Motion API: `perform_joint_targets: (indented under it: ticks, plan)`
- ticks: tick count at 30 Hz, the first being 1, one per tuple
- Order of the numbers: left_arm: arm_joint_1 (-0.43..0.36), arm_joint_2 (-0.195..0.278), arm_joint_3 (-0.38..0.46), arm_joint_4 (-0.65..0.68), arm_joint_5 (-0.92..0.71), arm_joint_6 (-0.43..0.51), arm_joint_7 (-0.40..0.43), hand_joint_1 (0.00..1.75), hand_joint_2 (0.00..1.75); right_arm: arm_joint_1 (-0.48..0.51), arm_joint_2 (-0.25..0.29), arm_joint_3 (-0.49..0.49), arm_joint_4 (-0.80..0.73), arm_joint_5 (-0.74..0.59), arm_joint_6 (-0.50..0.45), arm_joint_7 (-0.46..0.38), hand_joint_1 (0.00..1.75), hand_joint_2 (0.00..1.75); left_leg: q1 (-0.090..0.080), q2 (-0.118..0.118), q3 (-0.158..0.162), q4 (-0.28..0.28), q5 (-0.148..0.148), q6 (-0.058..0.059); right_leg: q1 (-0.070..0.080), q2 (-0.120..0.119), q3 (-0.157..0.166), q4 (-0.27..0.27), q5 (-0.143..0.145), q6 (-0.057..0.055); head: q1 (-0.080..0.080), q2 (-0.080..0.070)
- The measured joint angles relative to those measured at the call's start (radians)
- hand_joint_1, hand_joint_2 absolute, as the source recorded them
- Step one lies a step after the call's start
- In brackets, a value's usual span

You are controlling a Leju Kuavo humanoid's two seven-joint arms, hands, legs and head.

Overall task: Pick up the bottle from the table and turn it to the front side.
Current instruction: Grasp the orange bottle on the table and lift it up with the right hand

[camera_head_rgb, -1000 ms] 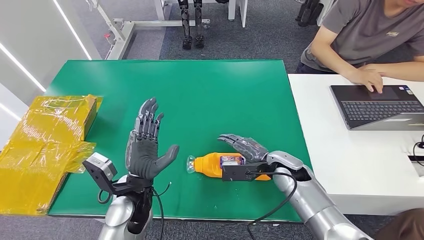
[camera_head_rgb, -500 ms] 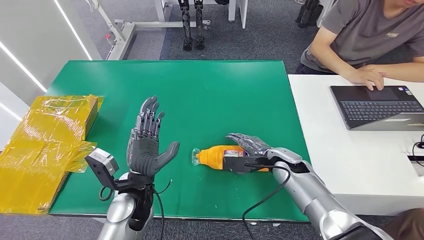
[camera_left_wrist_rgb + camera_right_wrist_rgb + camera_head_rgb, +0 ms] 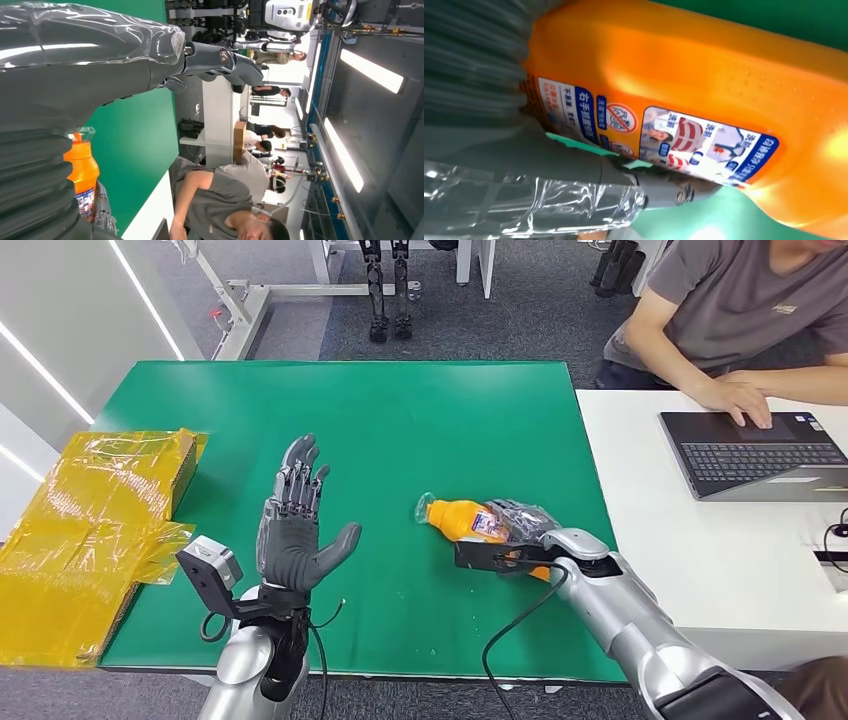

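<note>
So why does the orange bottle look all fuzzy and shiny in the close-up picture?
In the right wrist view the bottle sits very near the lens, so it blurs, with bright glare spots on its plastic. In the head view it looks sharp, lying by the right hand. The left wrist view catches glaring ceiling lights.

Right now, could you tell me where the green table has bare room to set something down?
The far half of the green table is bare. Crowded: the left hand raised near the front, the right hand at the orange bottle, yellow packages at the left edge.
</note>
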Motion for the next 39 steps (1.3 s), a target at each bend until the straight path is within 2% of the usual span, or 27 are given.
perform_joint_targets:
  ticks: [1,4,5,9,14,19,25,31,35,39]
  plan:
    - [0.0,0.0,0.001,0.0,-0.001,0.001,0.0,0.0,1.75,-0.002,0.001,0.0,0.004,0.003,-0.005,0.004,0.09,1.75,0.0,0.0,0.0,0.0,0.0,0.0,0.0,0.0,0.0,0.0,0.0,0.0,0.0,0.0]
    - [0.0,-0.001,0.002,0.0,-0.004,0.004,0.0,0.0,1.75,-0.004,0.006,0.0,0.012,0.01,-0.024,0.011,1.4,1.75,0.0,0.0,0.0,0.0,0.0,0.0,0.0,0.0,0.0,0.0,0.0,0.0,0.0,0.0]
    - [0.0,-0.001,0.003,0.0,-0.005,0.006,0.0,0.0,1.75,-0.004,0.008,-0.001,0.014,0.013,-0.037,0.013,1.75,1.75,0.0,0.0,0.0,0.0,0.0,0.0,0.0,0.0,0.0,0.0,0.0,0.0,0.0,0.0]
    - [0.002,-0.001,0.005,0.0,-0.009,0.014,-0.003,0.0,1.75,0.002,0.018,-0.011,0.02,0.028,-0.105,0.018,1.75,1.75,0.0,0.0,-0.001,0.0,0.0,0.0,0.0,0.0,0.0,0.0,0.0,0.0,0.0,0.0]
    - [0.002,-0.001,0.006,0.0,-0.012,0.018,-0.005,0.0,1.75,0.006,0.03,-0.029,0.023,0.032,-0.144,0.019,1.75,1.75,0.0,0.0,-0.002,0.0,0.0,0.0,0.0,0.0,-0.002,0.0,0.0,0.0,0.0,0.0]
    - [0.005,-0.001,0.007,0.0,-0.014,0.026,-0.011,0.0,1.75,0.019,0.056,-0.079,0.015,0.023,-0.224,0.018,1.75,1.75,0.0,0.0,-0.003,0.0,0.0,0.0,0.0,0.0,-0.003,0.0,0.0,0.0,0.0,0.0]
    - [0.006,-0.001,0.008,0.0,-0.015,0.031,-0.014,0.0,1.75,0.043,0.083,-0.139,-0.023,-0.01,-0.26,0.009,1.75,1.75,0.0,0.0,-0.004,0.0,0.0,0.0,0.0,0.0,-0.003,0.0,0.0,0.0,0.0,0.0]
    - [0.01,0.0,0.011,0.0,-0.012,0.047,-0.018,0.0,1.75,0.098,0.116,-0.244,-0.113,-0.182,-0.35,-0.095,1.75,1.75,0.0,0.0,-0.004,0.0,0.0,0.0,0.0,0.0,-0.004,0.0,0.0,0.0,0.0,0.0]
    - [0.016,0.0,0.012,0.0,-0.008,0.053,-0.019,0.0,1.75,0.159,0.14,-0.32,-0.223,-0.296,-0.436,-0.198,1.75,1.75,0.0,-0.001,-0.005,0.0,0.0,0.0,0.0,-0.001,-0.004,0.0,0.0,0.0,0.0,0.0]
    - [0.02,0.0,0.012,0.0,-0.003,0.052,-0.026,0.0,1.75,0.22,0.152,-0.359,-0.332,-0.339,-0.474,-0.257,1.75,1.75,0.0,-0.001,-0.005,0.0,0.0,0.0,0.0,-0.001,-0.005,0.0,0.0,0.0,0.0,0.0]
